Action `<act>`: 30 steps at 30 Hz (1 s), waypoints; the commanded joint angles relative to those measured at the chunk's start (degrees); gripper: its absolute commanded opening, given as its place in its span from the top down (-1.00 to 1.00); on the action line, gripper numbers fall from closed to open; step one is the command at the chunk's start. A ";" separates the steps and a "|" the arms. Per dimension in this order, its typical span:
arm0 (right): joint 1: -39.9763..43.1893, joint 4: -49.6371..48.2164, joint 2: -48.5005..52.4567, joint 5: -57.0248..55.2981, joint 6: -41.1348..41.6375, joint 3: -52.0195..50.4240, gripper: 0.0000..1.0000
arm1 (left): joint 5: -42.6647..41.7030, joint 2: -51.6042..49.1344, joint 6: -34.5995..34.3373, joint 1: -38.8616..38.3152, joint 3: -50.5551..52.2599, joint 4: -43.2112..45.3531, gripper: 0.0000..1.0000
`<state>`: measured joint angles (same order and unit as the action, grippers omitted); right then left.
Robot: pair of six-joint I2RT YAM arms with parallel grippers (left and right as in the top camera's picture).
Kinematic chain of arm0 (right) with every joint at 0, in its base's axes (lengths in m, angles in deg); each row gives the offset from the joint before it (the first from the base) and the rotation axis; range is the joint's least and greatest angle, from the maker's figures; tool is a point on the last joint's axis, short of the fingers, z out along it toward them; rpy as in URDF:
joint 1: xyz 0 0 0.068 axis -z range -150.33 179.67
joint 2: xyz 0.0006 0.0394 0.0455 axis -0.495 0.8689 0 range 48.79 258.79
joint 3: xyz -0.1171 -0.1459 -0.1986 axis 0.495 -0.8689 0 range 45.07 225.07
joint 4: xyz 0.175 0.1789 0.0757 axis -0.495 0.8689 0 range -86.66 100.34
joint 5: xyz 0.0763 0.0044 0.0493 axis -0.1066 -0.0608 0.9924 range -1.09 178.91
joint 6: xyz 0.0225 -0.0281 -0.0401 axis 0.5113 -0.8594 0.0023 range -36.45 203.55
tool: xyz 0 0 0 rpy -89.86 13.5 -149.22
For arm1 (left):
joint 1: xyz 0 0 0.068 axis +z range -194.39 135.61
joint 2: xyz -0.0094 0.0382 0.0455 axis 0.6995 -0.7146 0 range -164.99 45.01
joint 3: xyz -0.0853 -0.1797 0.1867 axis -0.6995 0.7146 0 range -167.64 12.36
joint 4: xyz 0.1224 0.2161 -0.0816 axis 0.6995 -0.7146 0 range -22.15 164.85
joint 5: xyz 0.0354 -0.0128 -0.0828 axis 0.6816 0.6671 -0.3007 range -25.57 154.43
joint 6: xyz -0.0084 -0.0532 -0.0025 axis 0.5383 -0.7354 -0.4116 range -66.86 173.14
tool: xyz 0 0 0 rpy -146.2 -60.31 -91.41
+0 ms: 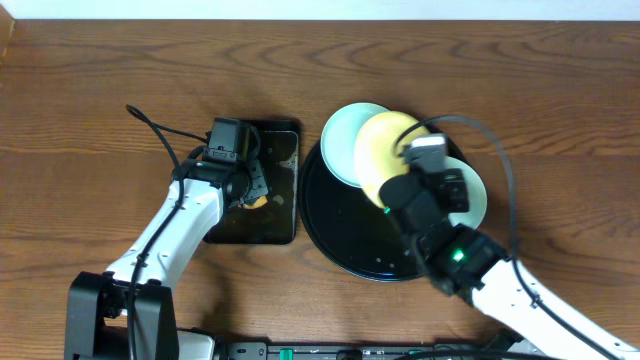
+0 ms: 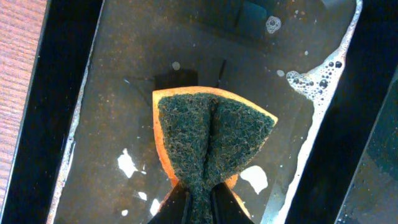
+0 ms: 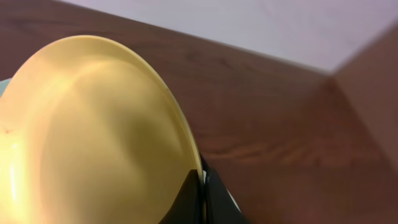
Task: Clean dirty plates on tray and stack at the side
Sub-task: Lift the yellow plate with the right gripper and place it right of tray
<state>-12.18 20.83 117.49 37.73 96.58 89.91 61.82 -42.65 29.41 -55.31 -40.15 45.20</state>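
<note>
My right gripper (image 1: 405, 185) is shut on the rim of the pale yellow plate (image 1: 383, 150) and holds it tilted above the round black tray (image 1: 335, 235); it fills the right wrist view (image 3: 93, 137), pinched at my fingers (image 3: 202, 186). One mint-green plate (image 1: 342, 138) lies at the tray's far left rim. Another mint-green plate (image 1: 472, 195) lies at its right rim, partly under my right arm. My left gripper (image 1: 250, 192) is shut on an orange sponge with a dark green scouring face (image 2: 211, 143), squeezed at my fingers (image 2: 200, 208).
The sponge hangs over a small rectangular black tray (image 1: 275, 225) left of the round tray; it holds shallow soapy water with foam (image 2: 323, 74). The table (image 1: 80, 120) is brown wood, with a pale wall behind it (image 3: 249, 25).
</note>
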 commanded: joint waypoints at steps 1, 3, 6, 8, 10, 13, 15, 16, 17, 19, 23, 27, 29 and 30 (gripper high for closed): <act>7.74 1.20 -0.76 1.33 12.22 1.22 0.98 | 0.72 0.00 0.76 0.24 0.70 -0.15 0.82; 12.85 2.19 -0.76 2.62 16.81 1.22 0.98 | 0.72 0.00 0.76 0.24 0.70 -0.17 0.82; 21.81 3.50 -0.76 8.61 21.99 1.22 0.98 | 0.72 0.00 0.76 0.24 0.70 -0.28 0.82; 28.04 4.59 -0.76 12.33 25.00 1.22 0.98 | 0.72 0.00 0.76 0.24 0.70 -0.28 0.83; 33.94 5.31 -0.76 15.56 26.69 1.22 0.98 | 0.72 0.00 0.76 0.24 0.70 -0.28 0.82; 42.25 6.19 -0.72 19.30 27.21 1.22 0.98 | 0.72 0.00 0.76 0.24 0.70 -0.31 0.82; 47.78 7.37 -0.39 20.85 27.21 1.22 0.98 | 0.72 0.00 0.76 0.24 0.70 -0.31 0.83; 50.34 8.11 -0.09 21.57 27.21 1.22 0.98 | 0.72 0.00 0.76 0.24 0.70 -0.31 0.83; 52.43 8.79 0.22 22.10 27.21 1.22 0.98 | 0.72 0.00 0.76 0.24 0.70 -0.31 0.83; 56.50 9.81 1.27 23.32 27.19 1.22 0.98 | 0.72 0.00 0.76 0.24 0.70 -0.31 0.83; 60.76 9.75 3.78 27.54 26.67 1.22 0.98 | 0.70 0.00 0.74 0.24 0.70 -0.31 0.83; 61.59 7.10 7.06 30.27 22.77 1.22 0.98 | 0.68 0.00 0.74 0.24 0.70 -0.42 0.83; 61.59 6.86 8.48 30.18 22.40 1.22 0.98 | 0.70 0.00 0.74 0.24 0.70 -0.74 0.83; 61.66 6.71 9.27 30.23 22.40 1.22 0.98 | 0.70 0.00 0.76 0.24 0.70 -0.92 0.83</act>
<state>48.61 27.85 125.30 66.47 120.54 90.02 61.82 -42.65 29.41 -55.31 -40.13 44.79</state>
